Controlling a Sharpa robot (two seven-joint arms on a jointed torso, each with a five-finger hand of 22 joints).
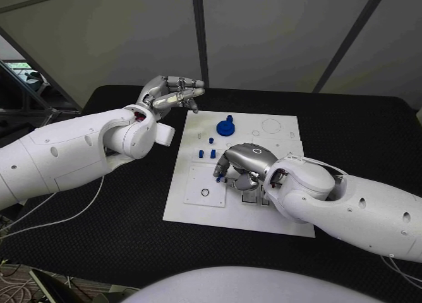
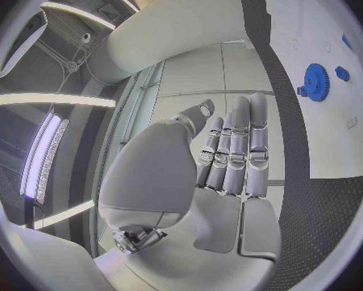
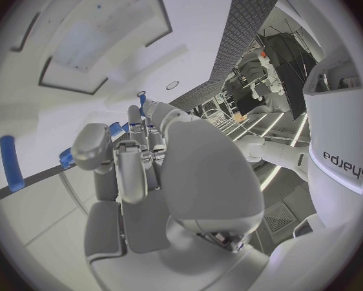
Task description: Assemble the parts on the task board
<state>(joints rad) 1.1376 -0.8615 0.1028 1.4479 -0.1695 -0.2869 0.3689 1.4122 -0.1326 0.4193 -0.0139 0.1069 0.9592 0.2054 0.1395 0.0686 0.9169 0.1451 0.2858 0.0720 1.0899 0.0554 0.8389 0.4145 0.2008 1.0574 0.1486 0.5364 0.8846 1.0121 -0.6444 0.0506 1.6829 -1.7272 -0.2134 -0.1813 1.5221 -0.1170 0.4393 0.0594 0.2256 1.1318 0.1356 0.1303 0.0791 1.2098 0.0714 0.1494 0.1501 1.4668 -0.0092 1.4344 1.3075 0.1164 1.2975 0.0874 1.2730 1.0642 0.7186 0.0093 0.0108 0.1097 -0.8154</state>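
- The task board [image 1: 266, 218] is a white plate lying flat in the middle of the black worktop [image 1: 366, 136], its long axis running from the near edge to the far edge.
- A blue gear [image 1: 227, 127] stands on the far part of the board, left of centre; the left wrist view shows it as a toothed disc [image 2: 316, 82] with a small blue block [image 2: 342, 73] just beside it.
- Three small blue pegs [image 1: 206, 153] stand upright in a small triangle on the board, nearer than the gear and just left of the right robot hand.
- A thin dark ring [image 1: 204, 192] lies flat on the near left part of the board.
- The right robot hand [image 1: 243, 165] hangs over the middle of the board, palm down, fingers curled downward toward the plate. It appears to hold a small blue peg; its fingertips are visible in the head view.
- In the right wrist view, a long blue peg [image 3: 11, 163] lies on the board, and small blue pieces [image 3: 117, 129] show just beyond the fingers [image 3: 132, 168].
- The left robot hand [image 1: 170, 93] is raised above the worktop beyond the board's far left corner, holding nothing, its fingers [image 2: 239, 150] straight and lying close side by side, pointing right.
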